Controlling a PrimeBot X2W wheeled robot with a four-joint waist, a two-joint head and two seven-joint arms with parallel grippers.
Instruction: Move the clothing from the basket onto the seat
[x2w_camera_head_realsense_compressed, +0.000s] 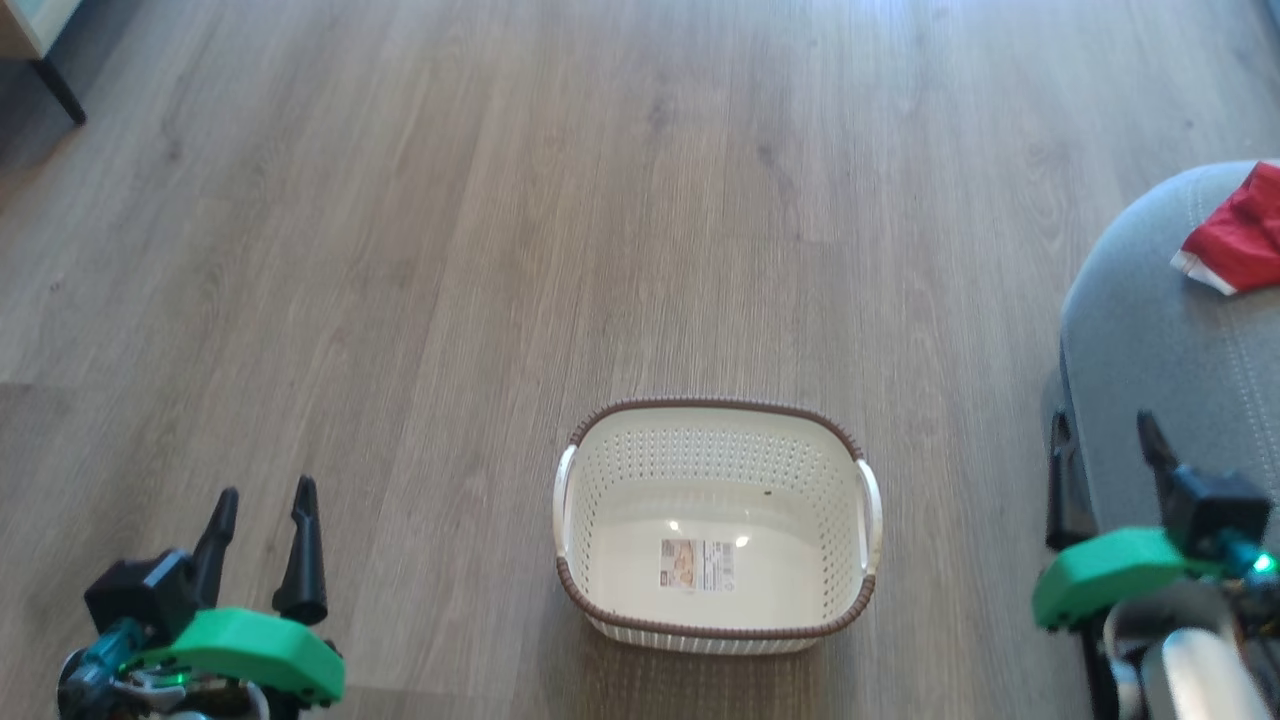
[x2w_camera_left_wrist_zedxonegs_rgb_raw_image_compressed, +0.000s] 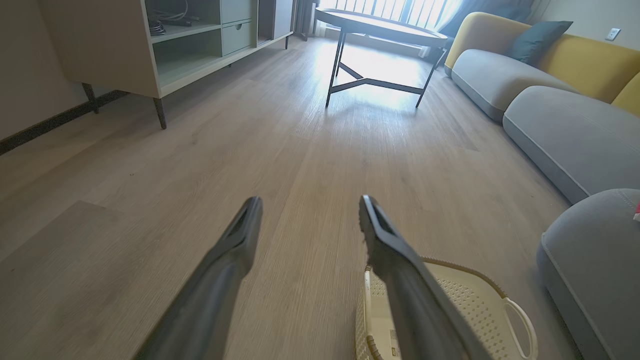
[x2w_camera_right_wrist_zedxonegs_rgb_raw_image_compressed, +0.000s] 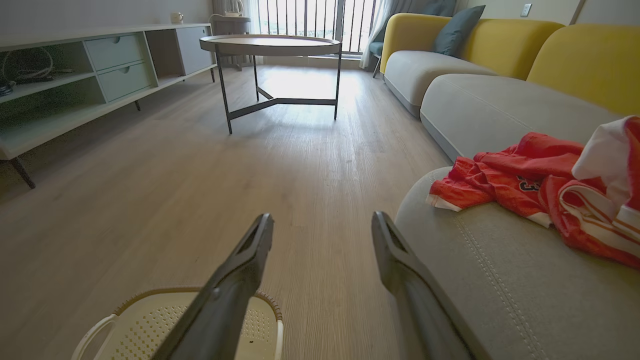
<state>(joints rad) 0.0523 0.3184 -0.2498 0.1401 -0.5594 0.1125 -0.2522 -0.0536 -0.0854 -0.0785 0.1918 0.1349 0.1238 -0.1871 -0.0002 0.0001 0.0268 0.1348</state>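
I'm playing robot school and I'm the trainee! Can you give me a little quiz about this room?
1. True or false: the basket holds only a label.
2. Fill in: the left gripper and right gripper are both ____.
3. Where does the red clothing lie? A in the basket, B on the seat, C in the right gripper.
Key: 1 true; 2 open; 3 B.

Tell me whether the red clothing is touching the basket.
Apart. The head view shows the clothing lying on the seat at the right, with a stretch of floor between it and the basket.
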